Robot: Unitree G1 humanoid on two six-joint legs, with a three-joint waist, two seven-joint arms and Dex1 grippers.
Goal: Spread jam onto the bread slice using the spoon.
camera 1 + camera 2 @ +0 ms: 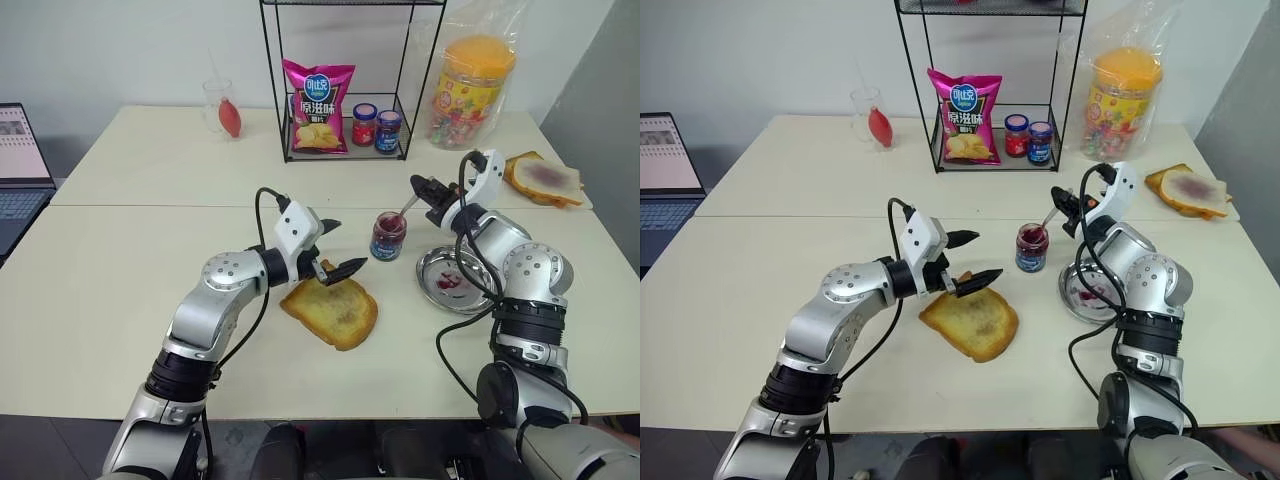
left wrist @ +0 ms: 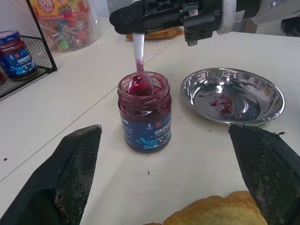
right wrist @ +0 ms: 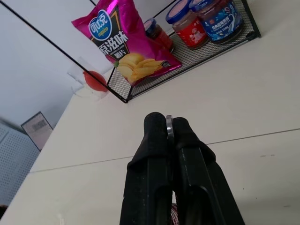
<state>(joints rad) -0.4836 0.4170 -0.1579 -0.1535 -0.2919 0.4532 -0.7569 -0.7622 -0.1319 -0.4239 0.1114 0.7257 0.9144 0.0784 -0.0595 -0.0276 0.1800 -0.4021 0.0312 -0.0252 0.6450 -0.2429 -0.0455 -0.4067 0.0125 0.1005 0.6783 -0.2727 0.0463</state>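
**Spoon in the jar, bread waiting**

My left pincer (image 1: 330, 247) stood wide open, level above the far edge of the bread slice (image 1: 331, 311), touching nothing. The slice lay flat on the desk (image 1: 120, 270), its centre already smeared with some jam. Just right of it stood the open jar (image 1: 387, 236), and my right pincer (image 1: 428, 191) was clamped shut on the handle of the spoon (image 2: 139, 70), whose bowl sat in the jar's mouth, loaded with jam (image 2: 139, 86).

To do this well, I judged I should lift the spoon straight up clear of the rim, keep the bowl level so nothing dripped, and carry it leftward low over the desk to the slice's middle. The open left pincer could steady the crust.

The left wrist view showed the red-stained bowl inside the jar and jam spots on the steel plate (image 2: 233, 95); the head views left the bowl too small to judge. The right wrist view showed the thin metal handle pinched between my fingers (image 3: 154, 154).
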